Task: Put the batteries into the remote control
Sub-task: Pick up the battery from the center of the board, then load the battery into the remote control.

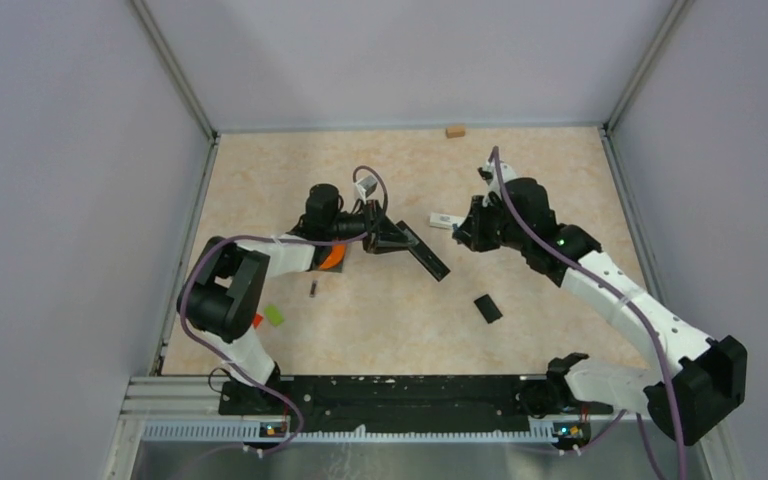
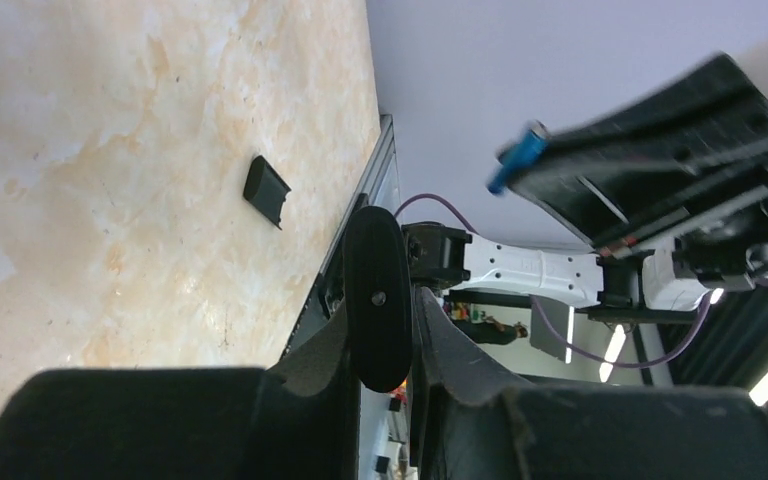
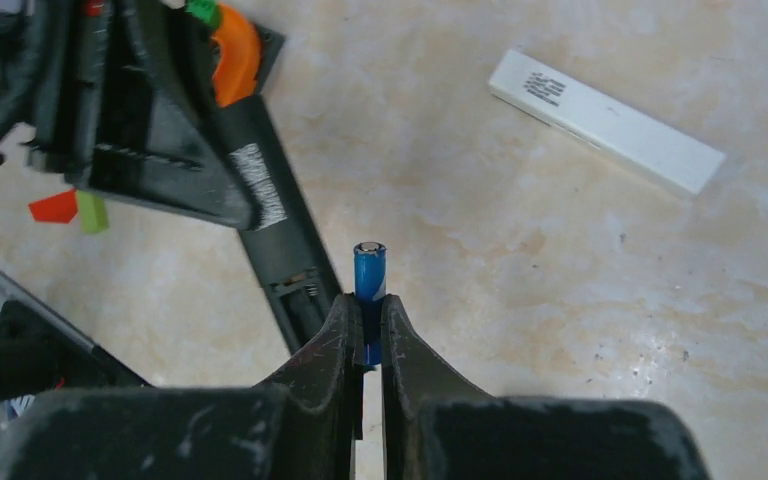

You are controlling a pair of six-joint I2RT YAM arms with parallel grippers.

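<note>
Only the right wrist view shows us the blue battery (image 3: 369, 262) plainly. It stands upright, with its lower part clamped between the closed fingers of the right gripper (image 3: 367, 303) and its metal cap clear above them. Just left of it lies the open compartment end of the black remote (image 3: 282, 262).

The left wrist view shows the grip from the other side. There the left gripper (image 2: 380, 335) is pressed together on the rounded end of the black remote, holding it edge-on, with the blue battery poking out of the right gripper in the background. That view also shows the battery cover (image 2: 266, 190) lying alone on the table (image 1: 520, 330).

The top view adds a dark battery (image 1: 313, 289) lying on the table near the left arm, with a green block (image 1: 275, 314) and a red block (image 1: 257, 320) further toward the near edge.

The white remote (image 3: 605, 120) carries a small label of dark print, too small for us to read. A whitish printed patch on the black remote is equally illegible.

The left arm is folded, elbow near the left wall, forearm reaching toward the middle. The right arm stretches diagonally from its base at the near right, its wrist pointing at the remote.
</note>
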